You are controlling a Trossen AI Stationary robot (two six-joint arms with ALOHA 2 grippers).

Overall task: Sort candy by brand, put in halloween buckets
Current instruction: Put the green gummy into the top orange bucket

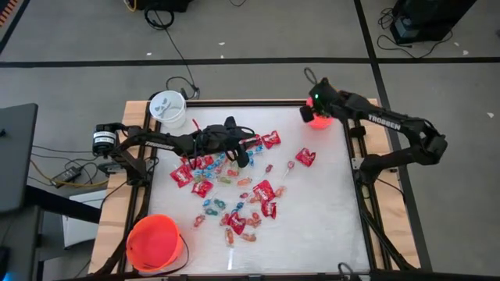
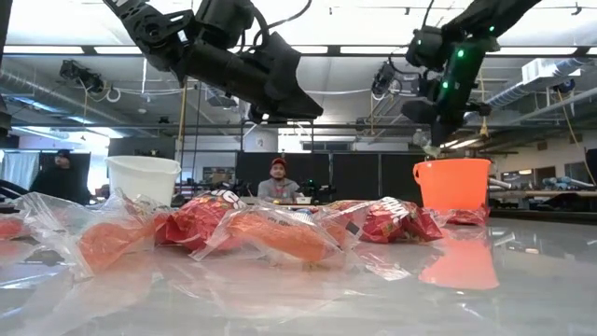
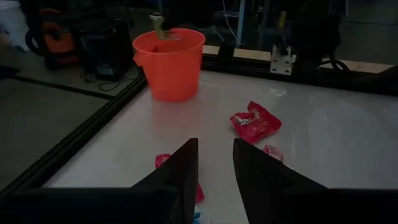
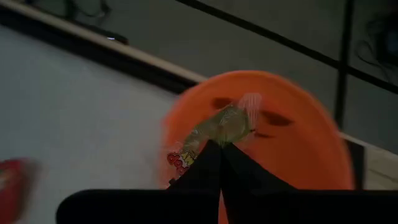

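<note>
Right gripper (image 4: 219, 149), pinching a green-wrapped sweet (image 4: 219, 127), hangs over the small orange bucket (image 1: 319, 119) at two o'clock; most candy (image 1: 234, 187) remains mid-table beneath the empty, spread left gripper (image 3: 215, 163).

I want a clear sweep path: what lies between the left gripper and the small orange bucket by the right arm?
In the high view, red packets lie between the left gripper and the small orange bucket; otherwise bare table.

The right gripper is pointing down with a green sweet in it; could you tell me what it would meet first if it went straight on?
Most likely the small orange bucket directly below the right gripper, which grips the green-wrapped candy.
</note>
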